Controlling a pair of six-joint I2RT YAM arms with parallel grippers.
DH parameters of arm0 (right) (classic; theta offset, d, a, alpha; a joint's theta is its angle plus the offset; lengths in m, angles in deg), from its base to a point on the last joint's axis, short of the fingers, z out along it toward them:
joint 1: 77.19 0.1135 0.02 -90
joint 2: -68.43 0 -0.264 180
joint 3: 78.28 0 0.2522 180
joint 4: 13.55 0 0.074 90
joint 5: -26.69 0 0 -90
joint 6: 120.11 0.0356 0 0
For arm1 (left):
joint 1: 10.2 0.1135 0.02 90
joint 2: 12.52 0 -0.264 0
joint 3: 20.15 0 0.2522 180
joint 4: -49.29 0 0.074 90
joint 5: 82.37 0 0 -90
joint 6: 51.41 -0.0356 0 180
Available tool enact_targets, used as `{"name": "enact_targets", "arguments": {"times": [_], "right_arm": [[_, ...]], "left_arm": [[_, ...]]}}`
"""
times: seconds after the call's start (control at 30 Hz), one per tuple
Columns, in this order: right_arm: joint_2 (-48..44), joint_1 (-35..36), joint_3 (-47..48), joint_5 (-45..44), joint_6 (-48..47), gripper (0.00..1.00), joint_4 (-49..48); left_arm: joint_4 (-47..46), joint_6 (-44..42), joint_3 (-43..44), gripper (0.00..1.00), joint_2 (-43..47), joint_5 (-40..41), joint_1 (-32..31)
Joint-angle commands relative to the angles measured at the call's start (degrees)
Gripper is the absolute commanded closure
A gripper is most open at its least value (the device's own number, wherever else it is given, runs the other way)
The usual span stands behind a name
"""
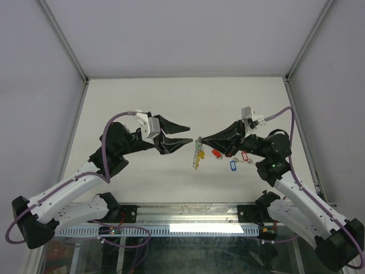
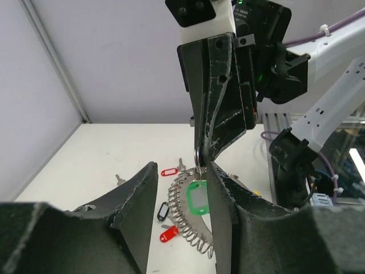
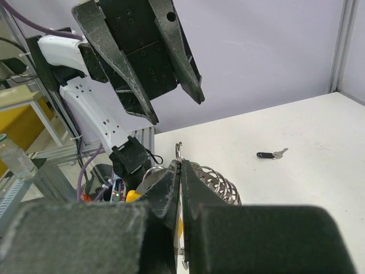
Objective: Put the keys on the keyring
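My right gripper (image 1: pixel 199 138) is shut on the keyring (image 1: pixel 197 155) and holds it above the table. The silvery coil hangs down from its tips. In the left wrist view the coil (image 2: pixel 188 224) hangs below the right gripper (image 2: pixel 199 158), with a green-tagged key (image 2: pixel 197 197) on it. My left gripper (image 1: pixel 190 133) is open and empty just left of the ring. Its fingers (image 2: pixel 219 188) are still short of the green tag. In the right wrist view the shut gripper (image 3: pixel 181 164) pinches the ring's wire, with the coil (image 3: pixel 221 185) behind.
Loose keys lie on the table under the right arm: a red tag (image 1: pixel 216 154), a blue tag (image 1: pixel 232 165) and another red tag (image 1: pixel 245 156). The left wrist view shows red (image 2: pixel 169 171), black (image 2: pixel 163 211) and red (image 2: pixel 168 234) tags. A black-tagged key (image 3: pixel 270 154) lies farther off.
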Motion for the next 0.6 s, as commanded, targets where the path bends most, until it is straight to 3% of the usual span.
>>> {"name": "enact_targets", "arguments": {"times": [0.0,0.57], "right_arm": [[-1.7,-0.2,3.7,0.4,-4.7,1.0,0.9],[-3.1,-0.2,3.6,-1.5,-6.0,1.0,1.6]], "left_arm": [[-9.8,5.4,-1.0,0.61,-1.3,0.0,-0.5],[-15.6,11.1,-3.0,0.6,-4.8,-4.0,-2.0]]}}
